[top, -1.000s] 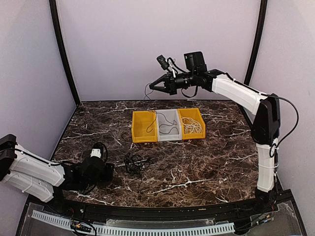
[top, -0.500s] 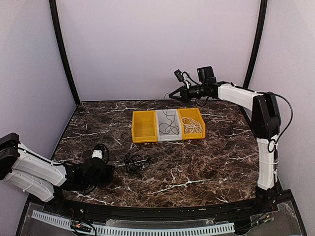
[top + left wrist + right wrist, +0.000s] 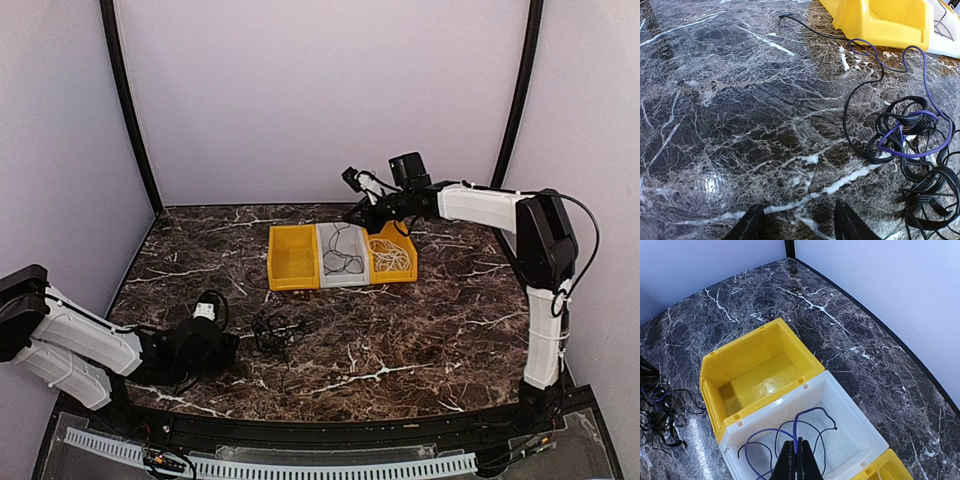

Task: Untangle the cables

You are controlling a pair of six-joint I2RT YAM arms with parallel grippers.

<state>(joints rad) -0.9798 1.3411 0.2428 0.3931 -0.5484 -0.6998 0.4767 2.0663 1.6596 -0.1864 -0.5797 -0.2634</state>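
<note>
A thin dark cable (image 3: 810, 415) lies looped in the white middle bin (image 3: 850, 405). My right gripper (image 3: 799, 444) is shut on one strand of it just above the bin (image 3: 340, 270), and shows in the top view too (image 3: 351, 217). The white cable (image 3: 392, 255) fills the right yellow bin. On the table, a tangle of black cable (image 3: 273, 331) lies near the front. From that tangle (image 3: 920, 150) a thin strand trails toward the left yellow bin (image 3: 880, 20). My left gripper (image 3: 230, 346) sits low just left of it, its jaws (image 3: 799, 222) open over bare marble.
Three bins stand side by side at the back centre; the left yellow bin (image 3: 293, 258) holds nothing. Purple walls close in the table on three sides. Dark marble (image 3: 420, 320) lies between the bins and the front edge.
My right gripper has moved right and down from high above the bins to just over the white bin, laying the thin cable into it. The left arm has edged slightly toward the tangle.
</note>
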